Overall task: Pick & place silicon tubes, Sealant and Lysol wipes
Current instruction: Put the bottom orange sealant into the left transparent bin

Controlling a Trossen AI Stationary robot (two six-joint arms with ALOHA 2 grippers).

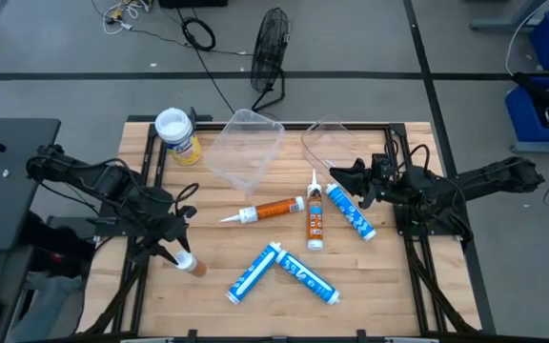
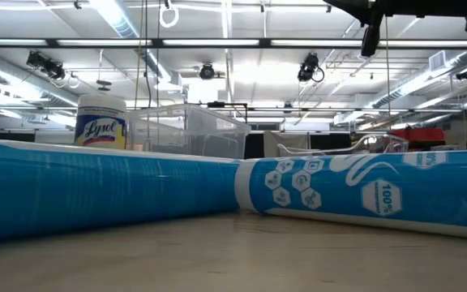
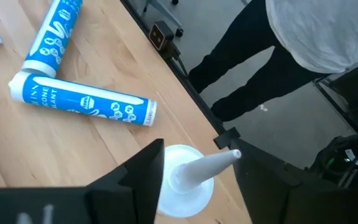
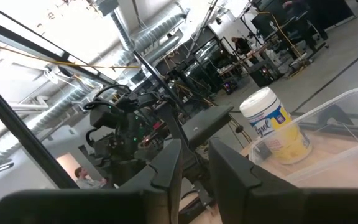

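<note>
Lysol wipes [image 1: 181, 134]: yellow canister, white lid. Tubes: three blue-white [image 1: 255, 272], three orange [image 1: 273, 210]. Desk [image 1: 217, 243]: pale wood. Bin [image 1: 246, 145]: clear.

Open bench [image 1: 370, 276] wood between the two arms toward the near right corner. Blocked mid-bench by two blue-white tubes [image 1: 284, 272] meeting end to end in a V, an orange tube [image 1: 273, 210], a second orange tube [image 1: 315, 219] and another blue-white tube [image 1: 351, 211], all lying flat. Far side crowded by the Lysol wipes [image 1: 178, 135] upright beside a clear bin [image 1: 246, 148]. Narrow lanes only between tubes; clear strip along the far left edge.
</note>
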